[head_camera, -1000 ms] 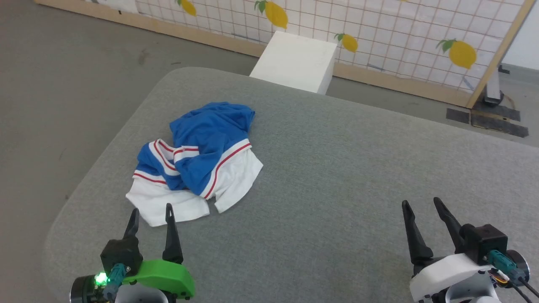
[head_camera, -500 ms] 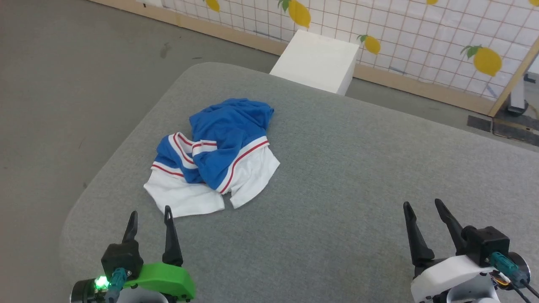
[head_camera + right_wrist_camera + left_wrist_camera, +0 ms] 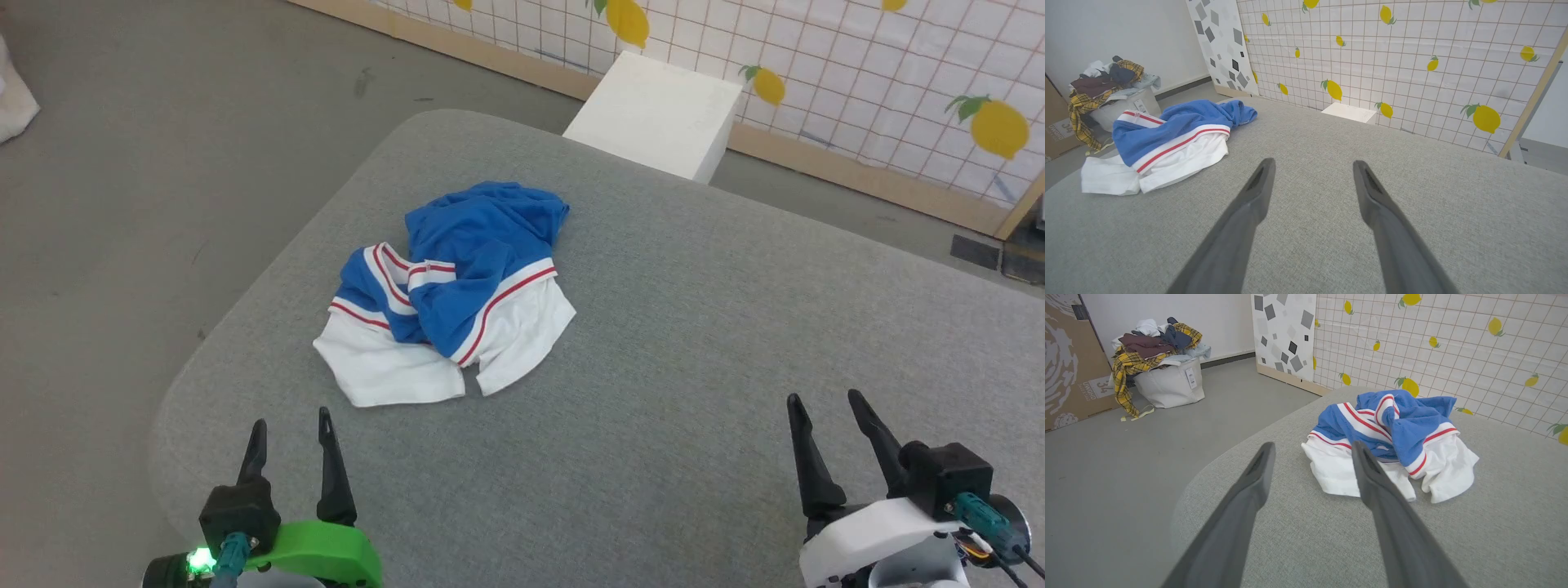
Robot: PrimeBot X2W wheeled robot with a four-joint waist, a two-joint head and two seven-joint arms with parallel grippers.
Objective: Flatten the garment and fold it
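Note:
The garment lies crumpled in a heap on the grey padded table, blue on top with white bands and thin red stripes toward me. It also shows bunched up in the left wrist view and at the left of the right wrist view. My left gripper hovers open near the table's front left corner, short of the garment's white edge, holding nothing. Far off at the lower right, my right gripper stands open and empty over bare table.
A white box stands on the floor just beyond the table's far edge, before a lemon-print grid screen. A white bag heaped with clothes and a cardboard box sit on the floor to the left.
The whole head view has shifted, so the camera has turned left; the garment lies the same on the table. Both grippers have moved a little, open.

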